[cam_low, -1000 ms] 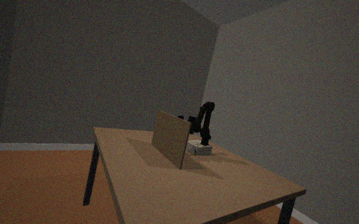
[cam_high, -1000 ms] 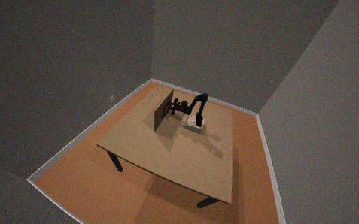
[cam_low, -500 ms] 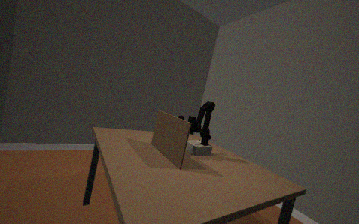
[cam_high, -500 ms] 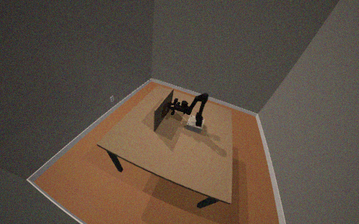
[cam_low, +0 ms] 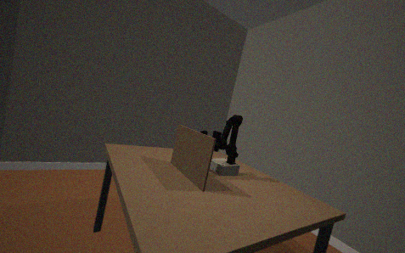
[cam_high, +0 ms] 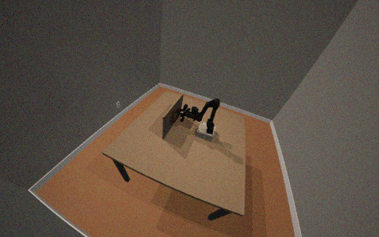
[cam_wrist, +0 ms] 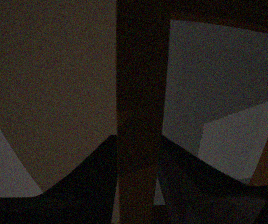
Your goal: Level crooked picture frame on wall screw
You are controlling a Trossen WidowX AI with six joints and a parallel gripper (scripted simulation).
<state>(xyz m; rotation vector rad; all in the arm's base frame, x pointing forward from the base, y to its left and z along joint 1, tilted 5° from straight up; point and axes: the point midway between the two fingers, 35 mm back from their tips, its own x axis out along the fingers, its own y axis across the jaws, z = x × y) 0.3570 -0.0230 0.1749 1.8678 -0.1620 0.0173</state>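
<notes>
The picture frame (cam_high: 175, 115) (cam_wrist: 141, 70) shows in the wrist view as a dark brown upright bar, with a grey picture area to its right. In the top view it is a small dark brown shape on the upright panel (cam_high: 168, 126) (cam_low: 192, 159). My gripper (cam_high: 180, 113) (cam_wrist: 135, 141) is shut on the frame's bar, one dark finger on each side. In the exterior view the panel hides the frame and the fingertips. The screw and the notched strip are hidden. The frame's tilt is too small and dark to tell.
The panel stands upright on the wooden table (cam_high: 186, 175) (cam_low: 250, 216). The arm reaches toward it from its pale base block (cam_high: 205, 135) (cam_low: 227, 170). Shadows lie around the panel and the base.
</notes>
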